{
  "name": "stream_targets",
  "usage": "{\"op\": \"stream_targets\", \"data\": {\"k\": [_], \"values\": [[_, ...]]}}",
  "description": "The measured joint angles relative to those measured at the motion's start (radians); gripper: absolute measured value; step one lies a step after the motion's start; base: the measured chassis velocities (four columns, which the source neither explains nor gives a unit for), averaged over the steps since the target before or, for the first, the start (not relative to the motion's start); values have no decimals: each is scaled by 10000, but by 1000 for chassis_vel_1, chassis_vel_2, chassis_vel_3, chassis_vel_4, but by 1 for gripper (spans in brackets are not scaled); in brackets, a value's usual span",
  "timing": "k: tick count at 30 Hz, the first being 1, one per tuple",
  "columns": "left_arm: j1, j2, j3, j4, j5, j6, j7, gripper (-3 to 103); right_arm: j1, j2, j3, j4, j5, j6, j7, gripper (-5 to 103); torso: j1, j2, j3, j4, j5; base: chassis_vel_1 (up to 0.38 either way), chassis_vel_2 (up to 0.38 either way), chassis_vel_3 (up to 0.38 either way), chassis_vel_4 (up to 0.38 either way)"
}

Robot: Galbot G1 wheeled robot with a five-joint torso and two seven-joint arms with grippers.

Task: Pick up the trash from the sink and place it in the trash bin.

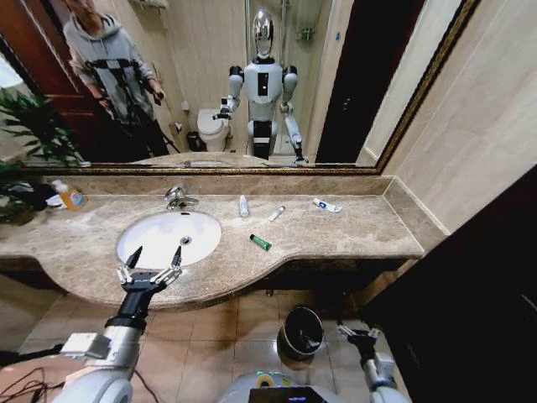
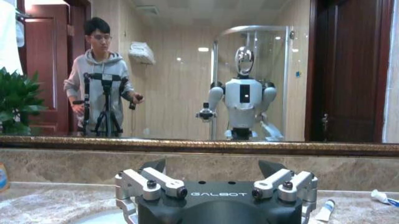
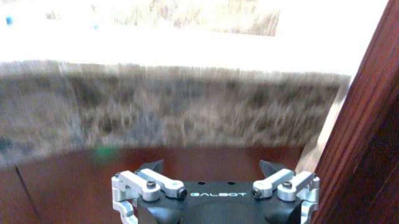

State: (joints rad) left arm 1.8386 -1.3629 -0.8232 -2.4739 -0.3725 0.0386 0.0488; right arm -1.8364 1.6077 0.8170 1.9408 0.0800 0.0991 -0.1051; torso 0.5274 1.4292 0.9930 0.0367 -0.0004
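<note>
The white oval sink (image 1: 159, 243) is set in the beige marble counter, and I see no trash inside it. To its right on the counter lie a tiny white bottle (image 1: 243, 206), a white tube (image 1: 276, 213), a blue-marked tube (image 1: 327, 205) and a dark green tube (image 1: 260, 242). My left gripper (image 1: 153, 259) hovers open over the sink's front rim, holding nothing. In the left wrist view that gripper (image 2: 212, 168) faces the mirror, with the white tube (image 2: 324, 211) and the blue-marked tube (image 2: 381, 197) beyond. The dark trash bin (image 1: 300, 332) stands on the floor. My right gripper (image 1: 359, 333) hangs open just right of it.
A chrome faucet (image 1: 179, 198) rises behind the basin. An orange-yellow bottle (image 1: 70, 196) and a plant (image 1: 25, 134) sit at the counter's far left. A dark wooden panel (image 1: 478, 277) bounds the right side. The right gripper (image 3: 212, 167) faces the counter's front edge (image 3: 174, 107).
</note>
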Motion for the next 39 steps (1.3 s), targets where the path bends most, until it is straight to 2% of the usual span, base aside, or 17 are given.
{"op": "stream_targets", "data": {"k": [3,10,14,15,16,18,21,23,24,26,28,33,37,39], "values": [[0,0,0,0,0,0,0,100,-720,0,-83,1403,326,88,275,100,0,0,0,0,3,0,0,0,0],[0,0,0,0,0,0,0,100,-527,2,-292,2916,372,-102,499,100,0,-1,0,1,2,0,0,0,0],[-1,0,0,0,0,0,1,100,776,4,-657,3162,177,-681,546,100,1,-1,1,3,5,0,0,0,0],[-1,0,-1,0,0,0,0,100,1324,-28,-766,3278,239,-1126,470,100,2,-1,2,1,4,0,0,0,0],[-1,0,-1,0,0,0,0,100,1324,-28,-766,3278,239,-1126,470,100,2,-1,2,1,4,0,0,0,0],[-1,0,-1,0,0,0,0,100,2092,-452,-930,3343,579,-1745,204,100,3,-1,1,3,4,0,0,0,0],[-1,1,0,0,0,0,0,100,2562,-820,-990,3148,724,-1938,-16,100,2,-1,1,2,3,0,0,0,0],[-1,0,-1,0,0,0,0,100,3108,-1300,-1070,2646,889,-1998,-202,100,3,-1,2,2,4,0,0,0,0],[-1,0,-1,0,0,0,0,100,3108,-1300,-1070,2646,889,-1998,-202,100,3,-1,2,2,4,0,0,0,0],[0,0,-1,0,0,0,0,100,3788,-1809,-1190,1930,1091,-2013,-303,100,2,-1,2,1,5,0,0,0,0],[-2,0,-1,-1,0,0,0,100,4387,-2228,-1409,1284,1235,-1894,-309,100,2,-2,2,1,6,0,0,0,0],[-1,1,0,0,0,0,1,100,5202,-2743,-1870,530,1290,-1789,-263,100,3,-2,3,1,7,0,0,0,0],[0,0,0,0,0,0,0,100,6949,-3551,-2712,-956,1316,-1968,-53,100,2,-2,2,1,7,0,0,0,0],[-1,1,0,-1,0,0,0,100,7382,-3686,-2934,-1383,1383,-1988,26,100,3,-2,2,1,4,0,0,0,0]]}}
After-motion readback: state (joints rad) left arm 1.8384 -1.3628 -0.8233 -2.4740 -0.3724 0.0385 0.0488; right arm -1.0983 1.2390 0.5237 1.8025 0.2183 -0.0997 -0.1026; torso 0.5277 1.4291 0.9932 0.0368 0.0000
